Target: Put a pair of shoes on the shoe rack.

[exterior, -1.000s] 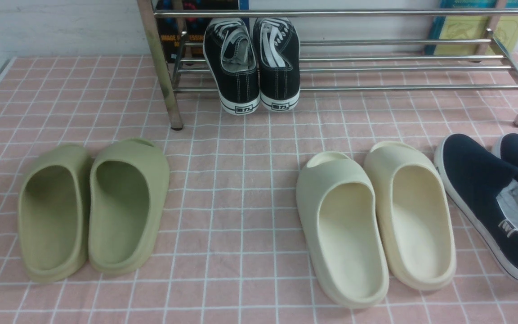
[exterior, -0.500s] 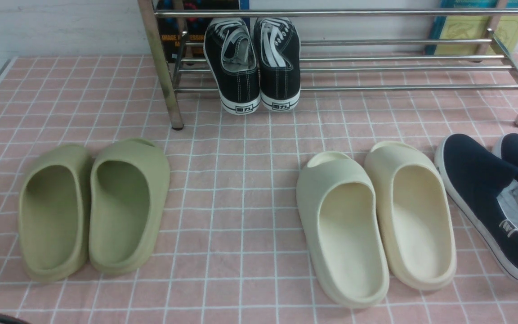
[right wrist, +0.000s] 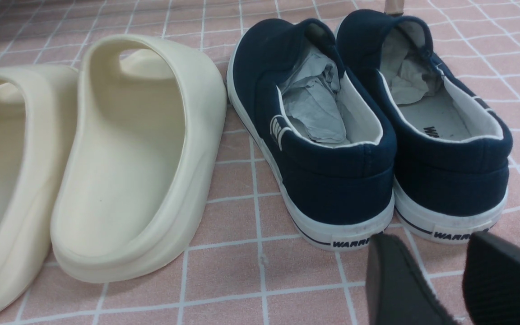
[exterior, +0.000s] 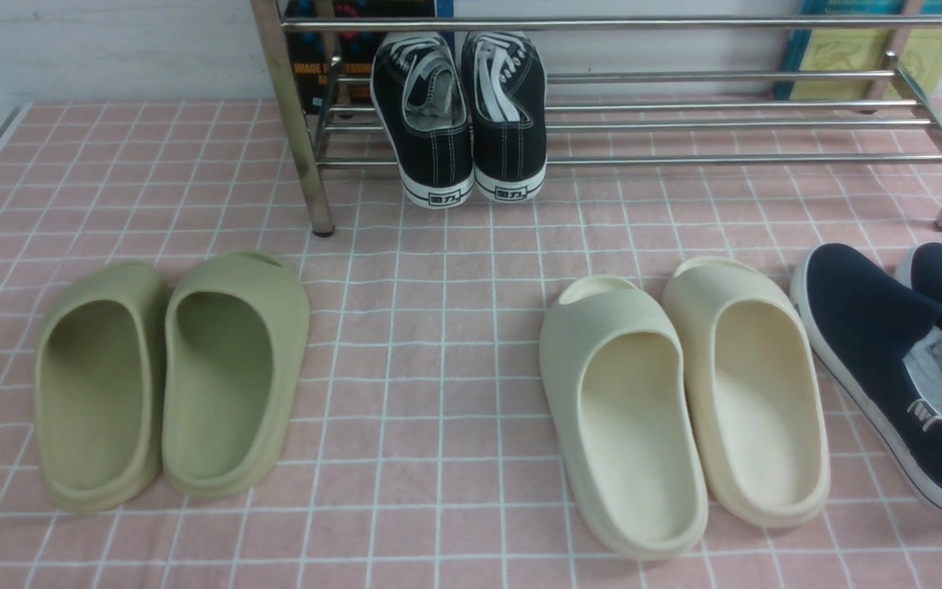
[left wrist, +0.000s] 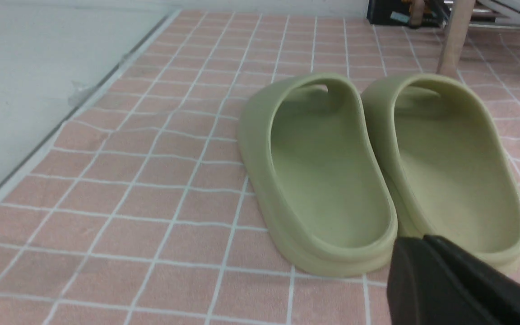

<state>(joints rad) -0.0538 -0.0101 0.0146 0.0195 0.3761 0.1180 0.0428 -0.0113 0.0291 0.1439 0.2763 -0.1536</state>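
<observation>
The pair of black canvas sneakers [exterior: 461, 114] is sitting side by side on the lower bars of the chrome shoe rack [exterior: 724, 123], near its left end, toes pointing in and white heel tabs overhanging the front bar. Judging from the left arm, the next placing is still to come and the step in hand is reaching in for the olive-green slides.

The left claw [left wrist: 427, 262] is hanging with its black jaws pressed together and nothing between them, just behind the heels of the olive-green slides [left wrist: 377, 167]. The right claw [right wrist: 440, 275] is standing with its jaws apart and empty, close behind the heels of the navy slip-ons [right wrist: 368, 122], beside the cream slides [right wrist: 120, 149].

To do this well, the right arm should be waiting and the left one opening its jaws at the olive-green slides rather than sweeping sideways, since a low sideways pass would probably nudge the light foam slides across the pink checked cloth [exterior: 438, 270] on the bench. Nothing should be reaching toward the rack yet; the overhanging heels could be knocked off the bar.
</observation>
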